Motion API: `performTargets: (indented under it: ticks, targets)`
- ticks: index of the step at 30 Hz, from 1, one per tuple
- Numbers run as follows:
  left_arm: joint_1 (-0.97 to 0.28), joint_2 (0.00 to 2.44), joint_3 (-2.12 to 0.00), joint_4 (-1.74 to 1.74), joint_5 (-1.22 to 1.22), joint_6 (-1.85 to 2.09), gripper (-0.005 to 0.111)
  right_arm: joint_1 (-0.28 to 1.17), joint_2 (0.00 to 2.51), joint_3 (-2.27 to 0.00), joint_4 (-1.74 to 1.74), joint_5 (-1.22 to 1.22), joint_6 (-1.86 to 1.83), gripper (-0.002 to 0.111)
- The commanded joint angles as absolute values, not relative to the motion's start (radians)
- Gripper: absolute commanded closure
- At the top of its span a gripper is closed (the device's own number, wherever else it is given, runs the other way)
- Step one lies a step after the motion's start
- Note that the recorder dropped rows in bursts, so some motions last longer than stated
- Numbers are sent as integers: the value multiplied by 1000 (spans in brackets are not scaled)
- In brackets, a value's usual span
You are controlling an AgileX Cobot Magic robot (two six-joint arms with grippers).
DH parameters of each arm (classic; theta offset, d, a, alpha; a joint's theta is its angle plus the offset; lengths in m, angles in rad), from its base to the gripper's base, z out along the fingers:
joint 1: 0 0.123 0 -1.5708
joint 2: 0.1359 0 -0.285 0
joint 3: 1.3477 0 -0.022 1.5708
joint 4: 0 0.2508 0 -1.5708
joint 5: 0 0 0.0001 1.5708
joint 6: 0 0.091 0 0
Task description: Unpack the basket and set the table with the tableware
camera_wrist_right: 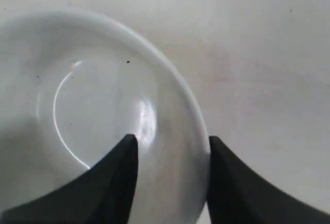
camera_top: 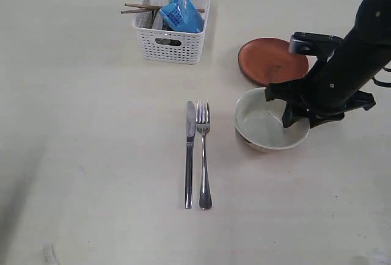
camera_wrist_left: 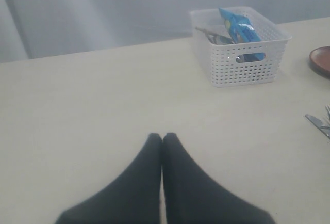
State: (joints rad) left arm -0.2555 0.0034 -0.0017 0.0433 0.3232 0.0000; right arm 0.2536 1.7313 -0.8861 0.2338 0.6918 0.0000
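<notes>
The bowl (camera_top: 264,126) is sitting upright on the table (camera_top: 91,124), right of centre and just near of the reddish-brown plate (camera_top: 269,60), which it is touching or slightly overlapping in the exterior view. It is looking glazed and rigid, with a glossy highlight running across its inner wall. So it is probably slippery, moderately heavy for its size, and liable to chip if knocked against the plate. Its thin, outward-sloping rim is the only real place to take hold. A pinch there is likely to let the bowl tilt or slide out unless the fingers are seated well down the wall.

The right gripper (camera_wrist_right: 172,140) is standing astride the bowl's right rim, one finger inside and one outside, jaws partly parted. Whether they are pressing on the wall or just clear of it, I cannot tell.

Further left, the knife (camera_top: 190,155) and fork (camera_top: 203,155) are lying side by side near the table's middle. At the far edge the basket (camera_top: 174,42) is holding the chopsticks (camera_top: 139,8) and a blue packet (camera_top: 182,8).

The left gripper (camera_wrist_left: 162,139) is hanging over bare table with its fingers pressed together, holding nothing.
</notes>
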Motion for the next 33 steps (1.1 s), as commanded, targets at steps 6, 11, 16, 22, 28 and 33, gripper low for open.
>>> performTargets:
  ticks: [6,11,16,22,28,33]
  targets:
    - [-262,0,0,44,324,0,107,249,1734,-882,237,830,-79,109]
    - [-262,0,0,44,324,0,107,249,1654,-882,235,974,-118,109]
    - [-262,0,0,44,324,0,107,249,1625,-834,223,905,-89,109]
    - [-262,0,0,44,324,0,107,249,1638,-787,223,852,-82,109]
    - [-262,0,0,44,324,0,107,249,1638,-789,218,861,-78,102]
    - [-262,0,0,44,324,0,107,249,1638,-789,218,869,-78,67]
